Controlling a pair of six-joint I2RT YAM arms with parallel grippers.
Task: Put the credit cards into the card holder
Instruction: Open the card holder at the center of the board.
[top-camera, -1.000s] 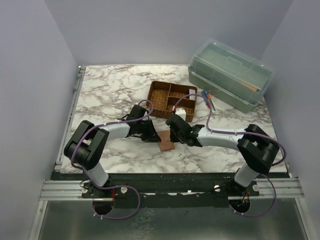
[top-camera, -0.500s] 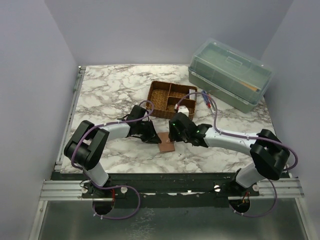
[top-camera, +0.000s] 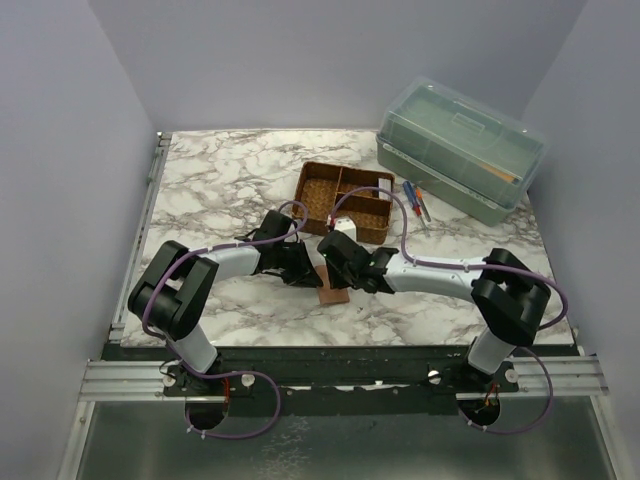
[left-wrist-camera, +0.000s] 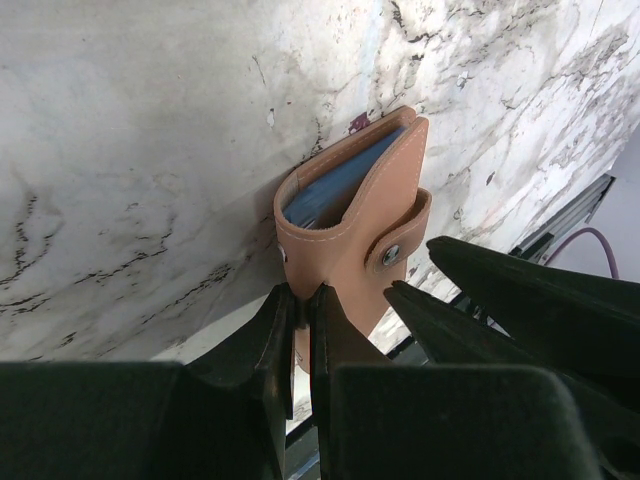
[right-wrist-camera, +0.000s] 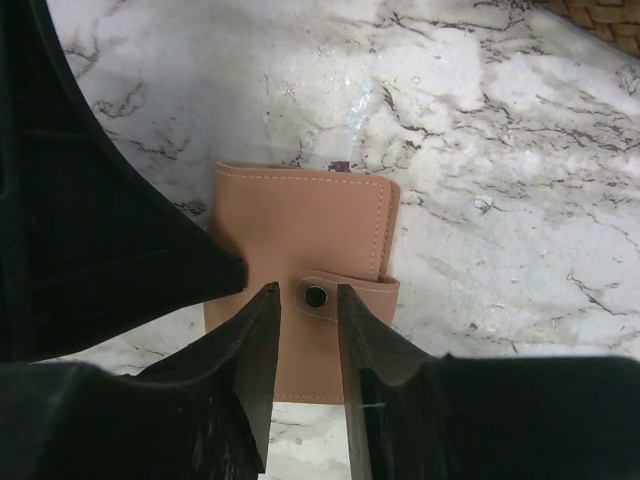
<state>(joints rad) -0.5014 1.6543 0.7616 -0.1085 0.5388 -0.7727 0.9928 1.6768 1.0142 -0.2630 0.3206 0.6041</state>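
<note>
Marble tabletop (top-camera: 220, 180) holds the tan leather folding card holder (top-camera: 333, 292), its cover pinched by the left gripper (left-wrist-camera: 300, 300). The right gripper (right-wrist-camera: 308, 292), slightly apart and empty, has only shifted slightly at the holder, so no card is arriving yet.

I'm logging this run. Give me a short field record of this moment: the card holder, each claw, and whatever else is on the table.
holder: tan, lying on the table near the front edge, gaping a little, blue pockets showing
left claw: appears shut on the holder's edge
right claw: narrowly open, fingers either side of the snap
cards: none clearly visible
behind: woven tray, green box, pens between them
</note>
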